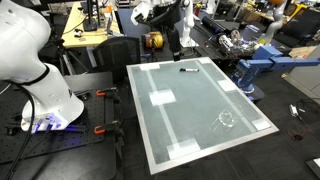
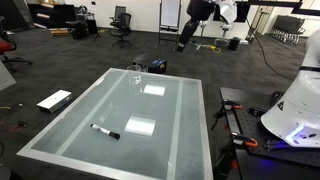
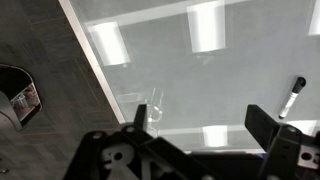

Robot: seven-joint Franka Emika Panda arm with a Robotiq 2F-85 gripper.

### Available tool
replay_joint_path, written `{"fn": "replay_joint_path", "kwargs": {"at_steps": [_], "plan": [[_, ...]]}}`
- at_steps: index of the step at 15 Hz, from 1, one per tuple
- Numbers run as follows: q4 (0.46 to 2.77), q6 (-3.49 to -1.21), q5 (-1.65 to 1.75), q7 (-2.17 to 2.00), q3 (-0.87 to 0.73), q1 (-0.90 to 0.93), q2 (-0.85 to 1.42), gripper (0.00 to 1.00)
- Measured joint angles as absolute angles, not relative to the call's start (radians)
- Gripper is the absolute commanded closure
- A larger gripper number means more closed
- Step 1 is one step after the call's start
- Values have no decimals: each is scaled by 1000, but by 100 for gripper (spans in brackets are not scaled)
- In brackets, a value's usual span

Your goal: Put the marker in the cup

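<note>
Marker, a slim black-and-white pen-like stick (image 1: 188, 70), lay flat in an exterior view near one edge of the grey glassy surface (image 1: 200, 100). The small clear see-through cup (image 1: 226, 120) stood well apart from it, toward a corner. My claw (image 1: 176, 45) hung above the cup's end, touching nothing.

In an exterior view the marker (image 2: 104, 132) lay beside a white patch of reflected light. The cup (image 2: 135, 72) stood at the opposite end of the surface (image 2: 170, 110), and my claw (image 2: 183, 42) was high above the surface.

In the wrist view my claw (image 3: 203, 125) was spread wide and empty. The marker (image 3: 292, 98) lay off to one side and the faint cup (image 3: 135, 100) stood just by one finger (image 3: 143, 115).
</note>
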State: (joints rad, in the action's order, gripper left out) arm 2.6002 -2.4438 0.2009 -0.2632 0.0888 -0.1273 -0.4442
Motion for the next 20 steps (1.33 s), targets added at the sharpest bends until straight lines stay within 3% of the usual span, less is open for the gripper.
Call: {"fn": "replay_joint_path", "kwargs": {"at_steps": [9,20], "plan": [[2401,-2565,189,-492,224,-37,-200,0],[2075,-2569,153,-645,164,92,241,0]]}}
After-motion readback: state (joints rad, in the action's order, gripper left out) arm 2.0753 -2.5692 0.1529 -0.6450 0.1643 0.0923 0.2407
